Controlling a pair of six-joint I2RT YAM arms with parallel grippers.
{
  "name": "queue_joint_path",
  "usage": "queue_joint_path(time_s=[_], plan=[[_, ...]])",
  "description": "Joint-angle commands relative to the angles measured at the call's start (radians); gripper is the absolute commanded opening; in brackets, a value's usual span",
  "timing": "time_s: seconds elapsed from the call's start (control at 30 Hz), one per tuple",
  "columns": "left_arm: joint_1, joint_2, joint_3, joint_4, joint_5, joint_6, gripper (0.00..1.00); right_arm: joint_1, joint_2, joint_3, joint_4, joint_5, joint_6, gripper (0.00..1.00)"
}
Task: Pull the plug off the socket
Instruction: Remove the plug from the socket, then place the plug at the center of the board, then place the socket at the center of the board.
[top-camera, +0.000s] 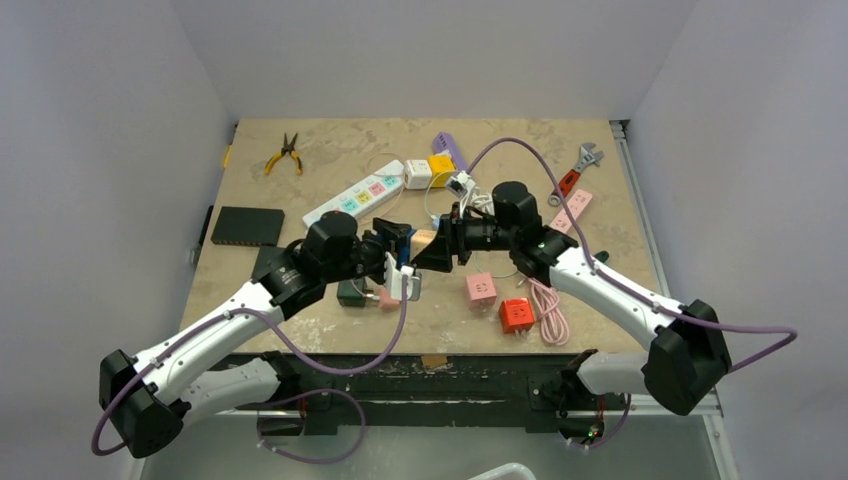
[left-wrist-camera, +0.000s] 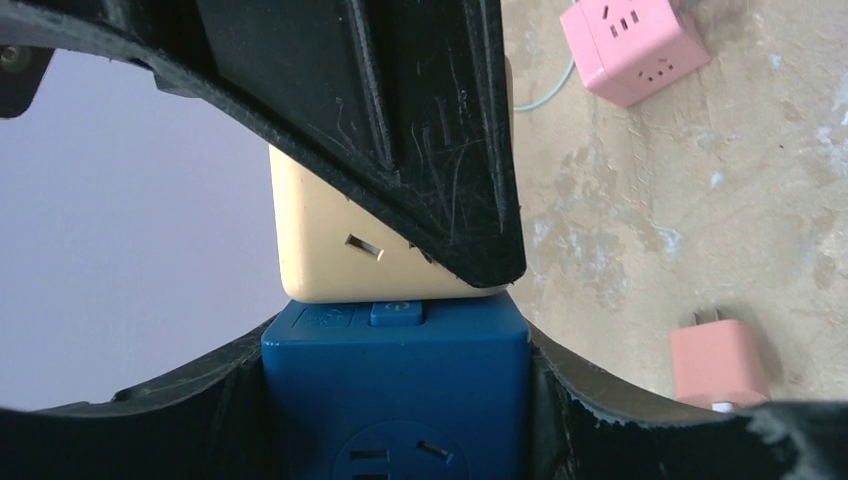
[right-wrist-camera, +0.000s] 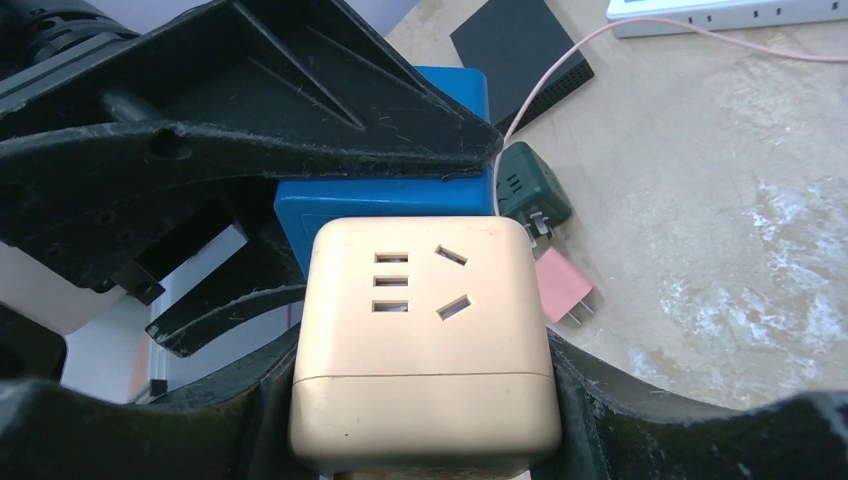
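Over the mottled table (top-camera: 330, 135), left gripper (top-camera: 397, 243) clamps the blue cube (left-wrist-camera: 395, 390), right gripper (top-camera: 438, 247) clamps the beige cube (right-wrist-camera: 425, 340); cubes joined, pull not yet done

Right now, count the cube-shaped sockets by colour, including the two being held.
blue cube: 1
beige cube: 1
pink cube: 1
red cube: 1
yellow cube: 1
white cube: 1
green cube: 1
Total: 7

I view the whole table (top-camera: 350, 140) from above and behind the rig. Both wrist cameras face each other, close on the joined blue cube (left-wrist-camera: 395, 400) and beige cube (right-wrist-camera: 425, 340).
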Motion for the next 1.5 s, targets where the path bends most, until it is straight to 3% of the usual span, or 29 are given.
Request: queue_joint_path(time_s=[0.0, 0.37, 0.7, 0.9, 1.07, 1.23, 1.47], plan=[[0.045, -0.042, -0.002, -0.007, -0.073, 0.044, 0.0, -0.029, -0.104, -0.023, -0.096, 0.049, -0.069, 0.0], [0.078, -0.024, -0.031, -0.016, -0.111, 0.102, 0.0, -0.042, -0.31, -0.102, -0.195, 0.108, -0.088, 0.0], [0.107, -0.003, -0.052, 0.005, -0.158, 0.146, 0.0, -0.047, -0.401, -0.155, -0.259, 0.116, -0.084, 0.0], [0.095, 0.033, -0.029, -0.005, -0.113, 0.095, 0.0, -0.047, -0.399, -0.212, -0.302, 0.26, -0.083, 0.0], [0.015, 0.139, 0.004, -0.011, -0.077, -0.009, 0.0, -0.046, -0.36, -0.288, -0.231, 0.333, -0.044, 0.0], [-0.033, 0.279, 0.087, -0.152, -0.094, -0.13, 0.0, -0.047, -0.325, -0.339, -0.17, 0.385, -0.014, 0.0], [-0.08, 0.439, 0.117, -0.152, -0.185, -0.147, 0.0, -0.046, -0.354, -0.369, -0.165, 0.401, -0.012, 0.0]])
